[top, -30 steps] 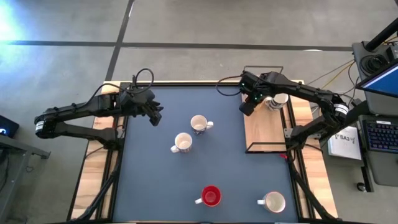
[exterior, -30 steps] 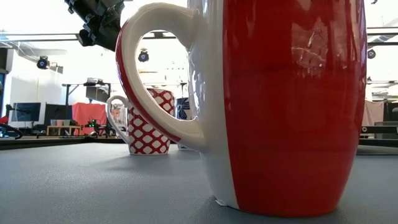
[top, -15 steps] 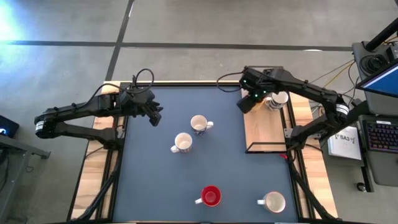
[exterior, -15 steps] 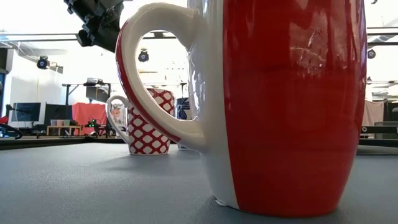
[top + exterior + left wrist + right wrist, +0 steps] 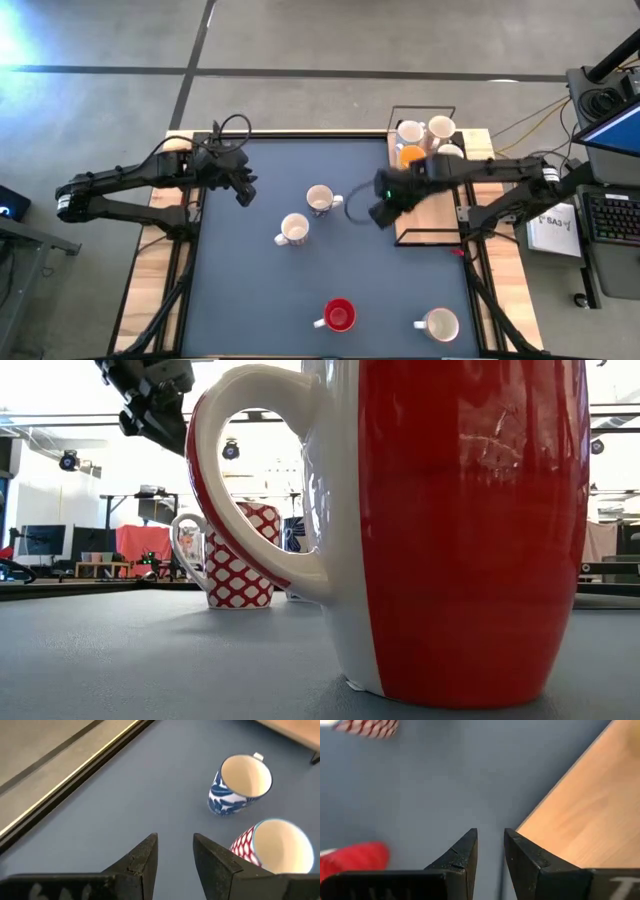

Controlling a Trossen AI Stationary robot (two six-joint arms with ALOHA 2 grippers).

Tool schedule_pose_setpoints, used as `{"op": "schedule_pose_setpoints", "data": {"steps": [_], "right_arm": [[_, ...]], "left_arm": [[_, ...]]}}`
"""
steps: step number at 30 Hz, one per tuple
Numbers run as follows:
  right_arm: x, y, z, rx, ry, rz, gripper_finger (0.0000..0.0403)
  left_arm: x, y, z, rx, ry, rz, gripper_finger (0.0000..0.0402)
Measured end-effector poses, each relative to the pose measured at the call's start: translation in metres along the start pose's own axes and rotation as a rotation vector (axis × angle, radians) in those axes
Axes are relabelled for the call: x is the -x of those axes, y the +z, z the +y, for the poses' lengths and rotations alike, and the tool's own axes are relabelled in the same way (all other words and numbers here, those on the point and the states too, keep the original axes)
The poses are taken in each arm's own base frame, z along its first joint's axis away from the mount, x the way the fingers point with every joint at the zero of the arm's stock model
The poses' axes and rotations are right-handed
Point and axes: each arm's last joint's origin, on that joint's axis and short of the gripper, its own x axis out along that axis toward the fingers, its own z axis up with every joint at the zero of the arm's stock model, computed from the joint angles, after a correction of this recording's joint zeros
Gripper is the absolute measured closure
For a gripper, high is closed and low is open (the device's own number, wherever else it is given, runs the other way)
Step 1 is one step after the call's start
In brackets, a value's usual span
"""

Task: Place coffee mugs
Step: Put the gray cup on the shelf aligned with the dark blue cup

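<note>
Right gripper hovers empty, jaws slightly parted, at frame centre beside the wooden tray — left gripper, also open and empty, waits upper left over the tabletop.

Two dark, slender jointed arms, a black cable looping over each; matte black wedge-shaped gripper fingers

Light floods in evenly from overhead; from above, the grey mat shows only faint, soft shadows. At table height the room behind is blown out white, and the red mug carries glare streaks in the upper right. My right arm smears with motion blur mid-frame, and its wrist picture is soft throughout.
</note>
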Motion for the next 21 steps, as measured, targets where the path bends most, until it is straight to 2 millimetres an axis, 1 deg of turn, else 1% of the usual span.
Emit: {"op": "schedule_pose_setpoints", "data": {"steps": [5, 8, 10, 12, 15, 21], "right_arm": [[0.001, -0.041, 0.025, -0.02, 0.029, 0.054, 0.0319], [0.002, -0.063, 0.035, -0.006, 0.043, 0.089, 0.0321], [0.004, -0.078, 0.04, 0.031, 0.066, 0.149, 0.032], [0.005, -0.091, 0.044, 0.057, 0.081, 0.2, 0.0317], [0.007, -0.109, 0.048, 0.086, 0.082, 0.226, 0.0309], [0.011, -0.139, 0.051, 0.139, 0.082, 0.289, 0.0288]], "left_arm": [[0.0, -0.002, 0.0, -0.052, -0.003, 0.017, 0.0295], [0.0, -0.002, 0.0, -0.072, -0.011, 0.021, 0.0295], [0.0, -0.002, 0.0, -0.076, -0.011, 0.022, 0.0295], [0.0, -0.002, 0.0, -0.076, -0.011, 0.021, 0.0295], [0.0, -0.002, 0.0, -0.066, -0.012, 0.022, 0.0295], [0.0, -0.001, 0.0, -0.009, -0.014, 0.014, 0.0295]]}}
